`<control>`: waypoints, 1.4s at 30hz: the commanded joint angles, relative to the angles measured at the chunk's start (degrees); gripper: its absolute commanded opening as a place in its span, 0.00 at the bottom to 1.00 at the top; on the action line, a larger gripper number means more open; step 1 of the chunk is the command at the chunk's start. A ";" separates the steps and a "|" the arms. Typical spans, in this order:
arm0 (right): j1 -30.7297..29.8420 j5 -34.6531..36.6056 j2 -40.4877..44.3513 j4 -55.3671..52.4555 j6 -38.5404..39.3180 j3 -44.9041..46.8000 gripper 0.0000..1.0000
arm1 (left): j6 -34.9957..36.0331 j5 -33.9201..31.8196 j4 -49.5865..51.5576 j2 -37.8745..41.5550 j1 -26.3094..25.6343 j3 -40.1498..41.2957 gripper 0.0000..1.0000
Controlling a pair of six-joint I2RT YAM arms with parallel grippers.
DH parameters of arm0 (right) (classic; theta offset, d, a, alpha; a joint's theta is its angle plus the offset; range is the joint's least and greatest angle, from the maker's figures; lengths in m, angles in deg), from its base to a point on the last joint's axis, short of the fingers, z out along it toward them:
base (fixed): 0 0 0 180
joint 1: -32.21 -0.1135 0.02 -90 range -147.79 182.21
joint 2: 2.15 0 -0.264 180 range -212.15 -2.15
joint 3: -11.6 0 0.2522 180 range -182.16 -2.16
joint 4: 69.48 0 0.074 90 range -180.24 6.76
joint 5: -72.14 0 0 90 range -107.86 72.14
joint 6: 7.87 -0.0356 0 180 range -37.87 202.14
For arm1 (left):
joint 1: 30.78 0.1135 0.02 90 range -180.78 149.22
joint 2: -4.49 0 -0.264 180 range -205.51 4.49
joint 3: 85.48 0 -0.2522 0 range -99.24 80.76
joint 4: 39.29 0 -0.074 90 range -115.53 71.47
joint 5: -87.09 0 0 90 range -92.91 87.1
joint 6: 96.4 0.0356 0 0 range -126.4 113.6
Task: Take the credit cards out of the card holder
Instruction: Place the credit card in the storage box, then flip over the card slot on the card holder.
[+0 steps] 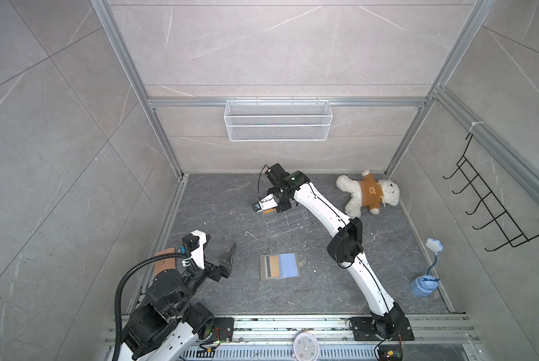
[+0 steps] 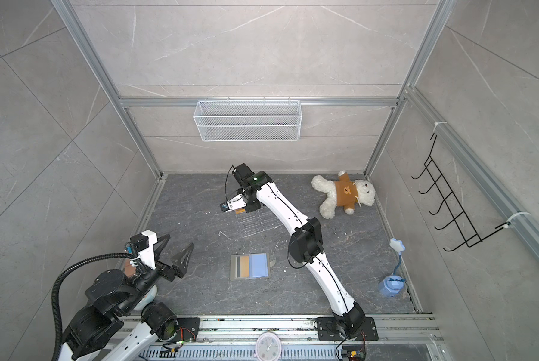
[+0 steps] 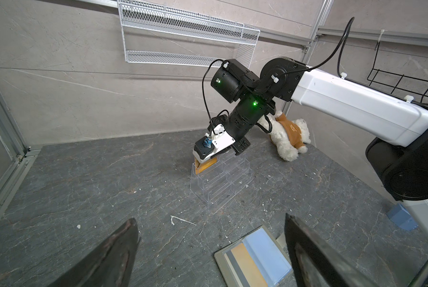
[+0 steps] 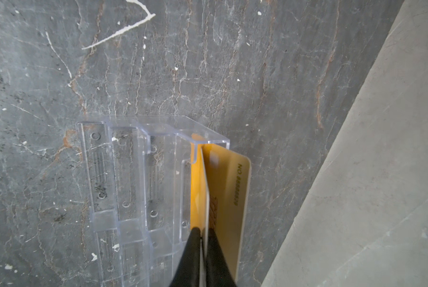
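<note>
The grey card holder (image 1: pixel 264 266) (image 2: pixel 234 266) (image 3: pixel 220 258) lies open on the dark table, with a gold credit card (image 1: pixel 273 265) (image 3: pixel 247 263) in its slot beside the light blue panel. My left gripper (image 1: pixel 218 247) (image 2: pixel 180 240) (image 3: pixel 210 218) hovers to its left, open and empty. Farther back, my right gripper (image 4: pixel 204 231) (image 1: pixel 269 211) is shut on another gold credit card (image 4: pixel 197 188) (image 3: pixel 205 167), held edge-on over the back tier of the clear acrylic stand (image 1: pixel 288 222) (image 4: pixel 133 174). A third gold card (image 4: pixel 232 188) leans there.
A teddy bear (image 1: pixel 368 193) lies at the back right and a blue lamp (image 1: pixel 423 284) stands by the right wall. A tan wallet (image 1: pixel 166 261) sits behind my left arm. A wire basket (image 1: pixel 277 120) hangs on the back wall, a hook rack (image 1: pixel 493 203) on the right wall.
</note>
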 commanded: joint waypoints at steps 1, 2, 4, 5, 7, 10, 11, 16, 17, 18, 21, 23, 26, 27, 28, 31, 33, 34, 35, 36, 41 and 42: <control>-0.59 0.69 -1.13 0.68 -0.79 0.48 0.12 | 1.18 -0.26 -1.27 0.47 0.10 -0.86 0.93; -0.61 0.77 -1.20 0.92 -1.04 0.31 0.13 | 1.17 -0.12 -1.35 0.47 0.14 -0.78 0.93; -0.70 1.01 -1.11 1.68 -1.65 -0.18 0.15 | 1.06 0.12 -1.48 0.60 0.12 -0.60 0.93; -0.69 1.18 -1.11 1.95 -1.71 -0.42 0.15 | 0.97 0.25 -1.53 0.54 0.13 -0.60 0.93; -0.72 1.99 -1.03 2.85 -1.97 -0.78 0.15 | 0.91 0.44 -1.53 0.47 0.13 -0.51 0.93; -0.86 3.90 -0.85 5.15 -2.28 -0.97 0.15 | 0.56 0.57 -1.62 0.52 0.10 -0.41 0.94; -0.87 4.80 -0.69 6.35 -2.48 -1.05 0.15 | 0.31 0.71 -1.71 0.51 0.13 -0.29 0.93; -1.07 5.01 0.24 8.77 -4.80 -3.61 0.19 | -1.07 1.16 -2.28 0.13 0.09 0.26 0.93; -1.23 5.13 0.65 8.20 -4.88 -4.31 0.21 | -1.33 1.19 -2.48 -0.09 0.13 0.36 0.93; -1.55 5.56 1.18 8.03 -5.03 -4.68 0.21 | -1.53 1.34 -2.65 -0.50 0.11 0.46 0.93; -1.75 5.33 3.73 8.04 -7.58 -5.37 0.22 | -3.13 1.18 -2.35 -2.45 0.21 -0.13 0.93; -1.62 5.52 5.81 8.42 -10.00 -5.99 0.22 | -5.14 1.37 -2.58 -4.21 0.14 0.02 0.93; -1.25 7.00 9.68 9.26 -13.98 -6.27 0.22 | -9.81 1.74 -3.51 -7.07 0.13 1.13 0.93; -0.83 7.32 11.17 9.45 -15.47 -6.26 0.22 | -11.63 2.37 -4.78 -8.06 0.18 2.24 0.93; -0.52 7.70 12.46 9.62 -17.01 -6.19 0.22 | -13.61 3.11 -5.99 -8.99 0.14 3.37 0.93; 1.10 9.05 17.56 10.75 -23.18 -4.94 0.19 | -21.75 2.99 -8.78 -12.97 0.14 6.85 0.93; 2.60 9.53 22.46 12.46 -28.53 -1.71 0.17 | -26.65 4.07 -10.62 -15.85 0.21 9.22 0.92; 3.16 9.84 24.86 13.43 -30.81 0.89 0.17 | -28.31 5.09 -11.56 -17.18 0.15 10.15 0.91; 3.87 10.72 28.54 15.67 -33.55 5.30 0.17 | -30.49 6.16 -12.48 -18.84 0.16 11.13 0.90; 4.36 11.52 33.03 19.23 -35.80 11.53 0.17 | -32.68 7.03 -12.87 -20.80 0.21 11.86 0.90; 6.52 7.62 61.30 50.10 -44.56 55.62 0.34 | -41.55 14.31 -15.79 -28.70 0.75 14.92 0.85; 7.37 6.50 67.20 58.25 -49.47 64.56 0.36 | -43.43 15.96 -17.34 -29.89 1.09 15.98 0.85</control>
